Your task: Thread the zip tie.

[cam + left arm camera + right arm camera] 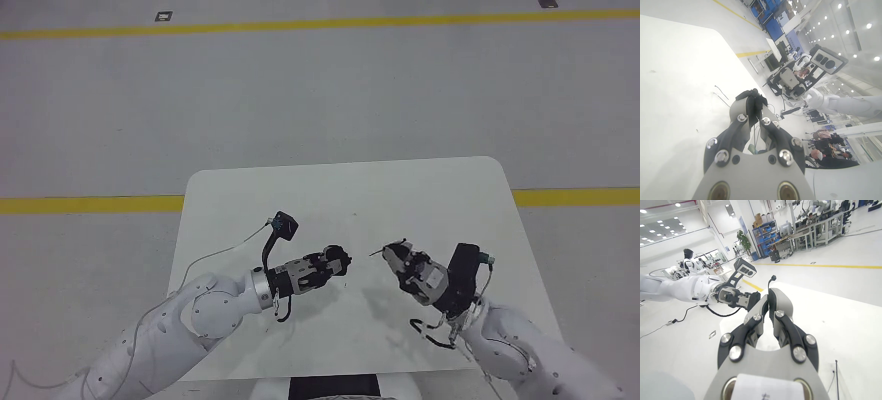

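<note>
Progress: the threading is looking not yet done. The zip tie [769, 285] is standing as an open strip, showing no loop, and nothing is passing through its head.
Left to do: by my judgement, almost everything is remaining, namely bringing the tail to the head, feeding it through the slot and drawing it along.
Right gripper [768, 301]: its fingers are pressing tight together, pinching the zip tie between the pads.
Tie against the fingers: the strap is rising out from between the right fingertips and curving upward. Its small block-shaped head is sitting at the free end, clear of the pads, and the rest of the strap is lying hidden inside the grip.
Left gripper [753, 101]: its fingers are lying closed with the dark pads touching. I cannot tell whether they are pinching anything.
Between the grippers: in the top view the two are facing each other above the white table [300, 200], near but apart. The tie's free end is pointing toward the left gripper without reaching it.
Spare ties [721, 92]: what look like two thin dark ties are lying flat on the table, apart from both sets of fingers.
</note>
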You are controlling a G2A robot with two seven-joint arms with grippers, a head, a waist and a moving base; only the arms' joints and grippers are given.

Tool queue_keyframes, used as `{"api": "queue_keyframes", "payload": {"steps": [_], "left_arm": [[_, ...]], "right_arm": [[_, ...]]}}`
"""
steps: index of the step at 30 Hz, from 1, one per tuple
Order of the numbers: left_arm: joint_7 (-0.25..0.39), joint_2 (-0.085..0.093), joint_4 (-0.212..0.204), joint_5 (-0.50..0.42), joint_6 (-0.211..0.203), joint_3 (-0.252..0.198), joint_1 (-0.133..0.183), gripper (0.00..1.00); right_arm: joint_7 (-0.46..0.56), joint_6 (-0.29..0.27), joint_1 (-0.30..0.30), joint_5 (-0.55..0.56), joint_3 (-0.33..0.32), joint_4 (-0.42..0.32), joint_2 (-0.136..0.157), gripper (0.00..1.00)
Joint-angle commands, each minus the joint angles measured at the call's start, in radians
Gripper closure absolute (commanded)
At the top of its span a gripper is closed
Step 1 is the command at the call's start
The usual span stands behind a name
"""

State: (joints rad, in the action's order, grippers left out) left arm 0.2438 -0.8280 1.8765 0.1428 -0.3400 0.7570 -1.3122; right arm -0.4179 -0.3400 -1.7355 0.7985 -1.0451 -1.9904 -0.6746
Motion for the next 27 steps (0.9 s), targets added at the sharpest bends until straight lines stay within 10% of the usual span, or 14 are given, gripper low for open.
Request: {"api": "queue_keyframes", "payload": {"steps": [1,16,27], "left_arm": [[0.0,0.0,0.0,0.0,0.0,0.0,0.0,1.0],[0.0,0.0,0.0,0.0,0.0,0.0,0.0,1.0],[0.0,0.0,0.0,0.0,0.0,0.0,0.0,1.0]], "right_arm": [[-0.049,0.0,0.005,0.033,0.022,0.017,0.004,1.0],[-0.107,0.003,0.039,0.087,0.087,0.042,0.013,1.0],[-0.203,0.013,0.082,0.157,0.151,0.086,-0.043,1.0]]}}
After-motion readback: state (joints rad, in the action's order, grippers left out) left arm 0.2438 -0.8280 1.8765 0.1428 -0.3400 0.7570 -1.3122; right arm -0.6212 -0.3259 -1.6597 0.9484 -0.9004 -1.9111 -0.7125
